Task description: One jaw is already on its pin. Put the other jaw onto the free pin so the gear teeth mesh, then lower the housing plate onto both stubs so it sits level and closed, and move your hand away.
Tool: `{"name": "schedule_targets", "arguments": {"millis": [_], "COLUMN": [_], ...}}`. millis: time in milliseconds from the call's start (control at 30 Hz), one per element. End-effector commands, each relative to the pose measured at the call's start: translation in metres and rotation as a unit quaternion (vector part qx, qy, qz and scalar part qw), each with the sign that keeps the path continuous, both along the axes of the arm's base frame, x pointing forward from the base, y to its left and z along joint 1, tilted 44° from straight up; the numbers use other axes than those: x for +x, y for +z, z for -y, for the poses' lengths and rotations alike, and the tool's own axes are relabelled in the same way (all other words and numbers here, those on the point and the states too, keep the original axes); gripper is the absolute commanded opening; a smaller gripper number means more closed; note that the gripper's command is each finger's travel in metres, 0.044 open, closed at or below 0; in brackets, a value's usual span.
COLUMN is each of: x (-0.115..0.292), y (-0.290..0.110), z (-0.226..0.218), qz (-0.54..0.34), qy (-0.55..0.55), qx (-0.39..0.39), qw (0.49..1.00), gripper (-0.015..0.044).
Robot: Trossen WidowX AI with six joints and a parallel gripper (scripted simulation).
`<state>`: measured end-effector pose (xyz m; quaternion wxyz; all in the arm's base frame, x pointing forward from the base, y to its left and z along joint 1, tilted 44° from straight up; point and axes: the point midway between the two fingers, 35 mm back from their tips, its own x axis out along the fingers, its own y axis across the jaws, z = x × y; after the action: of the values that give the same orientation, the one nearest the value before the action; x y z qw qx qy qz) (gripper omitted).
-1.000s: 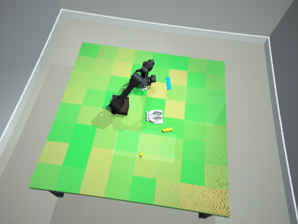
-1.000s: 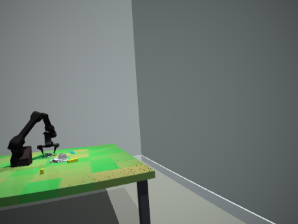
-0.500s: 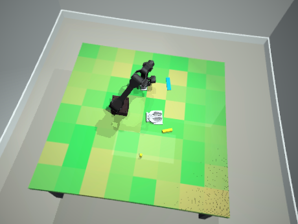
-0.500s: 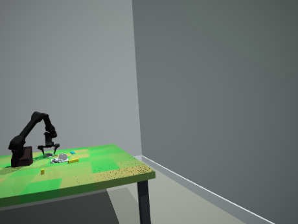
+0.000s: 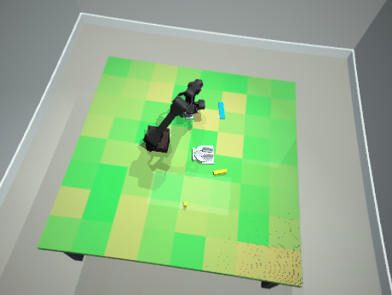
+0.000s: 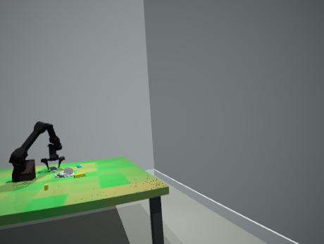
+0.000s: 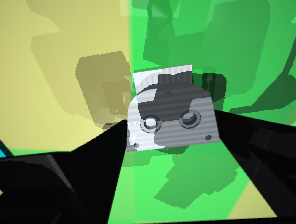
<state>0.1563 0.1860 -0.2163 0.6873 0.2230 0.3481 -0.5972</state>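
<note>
The gripper (image 5: pixel 190 112) (image 6: pixel 53 168) (image 7: pixel 167 119) is pinching the grey housing plate (image 5: pixel 189 117) (image 6: pixel 53 169) (image 7: pixel 172 136), its widely spaced fingers pressing the side edges at nine and three o'clock in the wrist view. Two ringed holes are showing in the plate, at eight and four o'clock from its middle. With twelve at the far edge of the top view, the plate is sitting at eleven o'clock from the pale jaw assembly (image 5: pixel 203 154) (image 6: pixel 65 173), well apart from it; whether the jaws' teeth are meshing, I cannot tell. Around that assembly, a yellow bar (image 5: pixel 220 171) (image 6: pixel 79 175) is lying near, between four and five o'clock, a small yellow cube (image 5: pixel 185 205) (image 6: pixel 46 187) is resting toward seven, and a blue bar (image 5: pixel 221 110) (image 6: pixel 79 166) is lying at one. The arm's dark base (image 5: pixel 165 147) (image 6: pixel 32 175) is standing toward ten o'clock
</note>
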Motion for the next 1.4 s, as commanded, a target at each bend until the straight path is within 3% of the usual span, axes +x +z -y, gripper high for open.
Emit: {"name": "schedule_targets", "arguments": {"millis": [0,867,1367], "x": [0.000,-0.003,0.007], "y": [0.000,0.052,0.065], "z": [0.000,-0.048,-0.044], "qz": [0.000,0.000,-0.026], "qy": [0.000,0.003,0.031], "qx": [0.000,0.000,0.001], "qw": [1.000,1.000,0.999], "gripper": [0.0351,0.0351,0.0351]}}
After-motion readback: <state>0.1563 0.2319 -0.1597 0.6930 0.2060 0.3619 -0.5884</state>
